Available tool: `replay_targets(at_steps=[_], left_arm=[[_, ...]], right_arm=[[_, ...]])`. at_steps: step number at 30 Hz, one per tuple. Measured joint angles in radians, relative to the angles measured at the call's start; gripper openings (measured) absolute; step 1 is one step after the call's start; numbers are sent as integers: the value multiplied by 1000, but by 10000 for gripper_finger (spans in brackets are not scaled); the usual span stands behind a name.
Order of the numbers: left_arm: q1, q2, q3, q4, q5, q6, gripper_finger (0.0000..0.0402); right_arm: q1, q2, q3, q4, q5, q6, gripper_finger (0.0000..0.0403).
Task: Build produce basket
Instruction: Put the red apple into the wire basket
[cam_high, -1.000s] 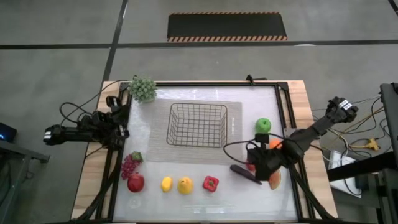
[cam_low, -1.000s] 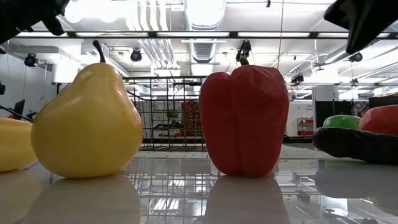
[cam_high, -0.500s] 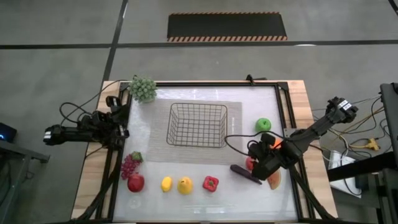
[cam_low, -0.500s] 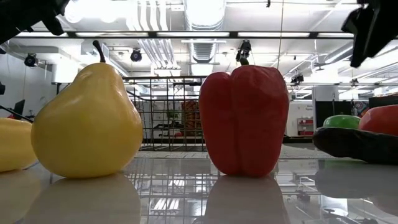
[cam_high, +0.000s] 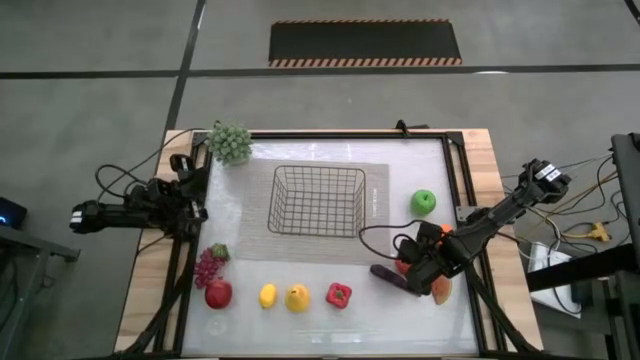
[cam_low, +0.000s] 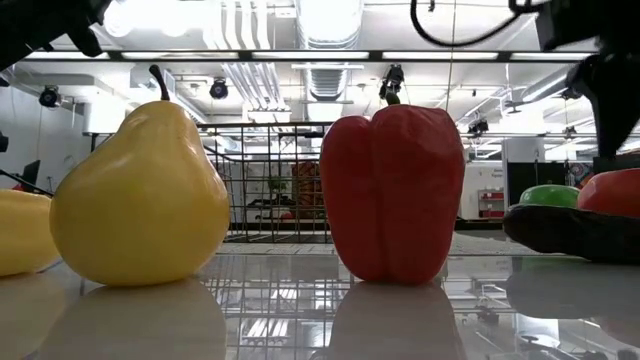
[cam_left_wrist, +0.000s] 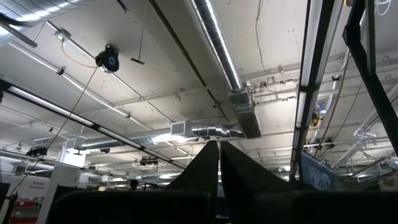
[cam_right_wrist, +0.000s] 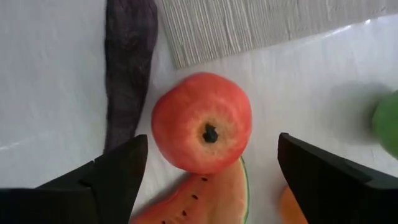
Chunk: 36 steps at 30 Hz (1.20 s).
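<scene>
My right gripper hangs open above a red apple, pointing steeply down, one finger on either side and clear of it. The apple lies on the table against a watermelon slice, next to a purple eggplant. A green fruit and an orange lie farther back. The wire basket stands mid-table on a grey mat. Grapes, another apple, lemon, pear and pepper line the near left. My left gripper is shut, tilted upward at the table's left edge.
A pale grey-green bunch sits at the far left corner. A black frame runs round the table top. There is bare table between the basket and the green fruit, and along the near edge right of the pepper.
My right gripper has come down toward the red apple, rolled about its own axis and opened its fingers. The fruits and the basket have stayed where they were.
</scene>
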Motion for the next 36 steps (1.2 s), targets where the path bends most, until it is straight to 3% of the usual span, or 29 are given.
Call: replay_targets(at_steps=[14, 20, 28, 36], left_arm=[[0, 0, 0, -2, 0, 0, 0], [0, 2, 0, -3, 0, -1, 0], [0, 2, 0, -2, 0, -1, 0], [0, 2, 0, 4, 0, -1, 0]], right_arm=[[0, -13, -152, 240, 5, -11, 327], [0, -13, -155, 240, 5, -10, 322], [0, -16, -155, 235, 5, -4, 243], [-41, -16, -30, 52, 1, 11, 256]])
